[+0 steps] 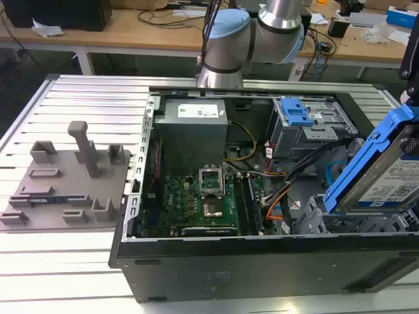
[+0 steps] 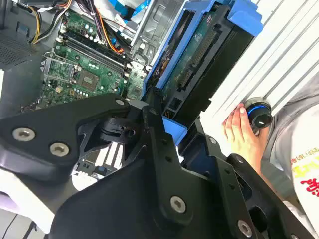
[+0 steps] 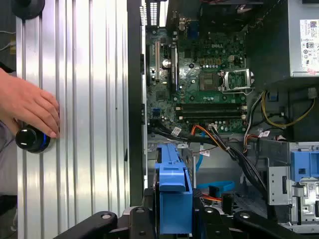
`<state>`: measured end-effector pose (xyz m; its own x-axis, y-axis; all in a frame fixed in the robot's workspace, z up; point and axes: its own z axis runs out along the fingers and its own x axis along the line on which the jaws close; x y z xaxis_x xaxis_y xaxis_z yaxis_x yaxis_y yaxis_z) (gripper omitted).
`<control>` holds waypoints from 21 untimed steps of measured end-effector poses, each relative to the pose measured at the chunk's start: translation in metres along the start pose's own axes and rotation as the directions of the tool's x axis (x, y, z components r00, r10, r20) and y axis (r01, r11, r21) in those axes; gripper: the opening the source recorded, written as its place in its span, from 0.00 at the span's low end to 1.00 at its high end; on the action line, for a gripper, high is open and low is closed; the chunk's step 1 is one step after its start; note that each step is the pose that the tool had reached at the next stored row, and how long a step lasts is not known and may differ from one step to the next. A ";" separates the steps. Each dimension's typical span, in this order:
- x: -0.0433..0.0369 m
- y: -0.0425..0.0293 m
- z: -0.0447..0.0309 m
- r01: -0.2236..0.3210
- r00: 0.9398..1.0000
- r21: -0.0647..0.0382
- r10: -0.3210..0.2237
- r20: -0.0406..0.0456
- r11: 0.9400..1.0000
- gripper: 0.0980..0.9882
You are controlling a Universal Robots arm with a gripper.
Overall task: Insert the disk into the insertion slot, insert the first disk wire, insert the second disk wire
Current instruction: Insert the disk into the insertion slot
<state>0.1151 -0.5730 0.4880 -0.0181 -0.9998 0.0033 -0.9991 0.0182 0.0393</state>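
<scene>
At the exterior view's right, over the open computer case, the disk hung tilted, with its low end toward the insertion slot. It was not in the slot yet. The gripper had its fingers closed tight on the two sides of the disk's blue frame and held nothing else. I think the disk was held on a slant so its low end could meet the mouth of the slot, which sat low in the corner of the case. Orange and black wires lay loose beside the green board. None was joined to the disk as far as I could see. The case lay on its side with its cover off, so its inside was easy to reach. It sat on a silver table with long grooves. A grey plate of holders sat next to the case. A person's hand rested on the table by a black knob. Wooden benches stood behind.
</scene>
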 end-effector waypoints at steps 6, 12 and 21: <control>0.0000 0.0000 0.0000 0.000 1.000 0.000 0.000 0.000 1.000 0.30; 0.0000 0.0000 0.0000 0.000 1.000 0.000 0.000 0.000 1.000 0.30; 0.0000 0.0000 0.0003 0.003 1.000 0.000 -0.003 0.030 1.000 0.30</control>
<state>0.1151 -0.5730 0.4877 -0.0161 -0.9995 -0.0270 -0.9991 0.0150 0.0398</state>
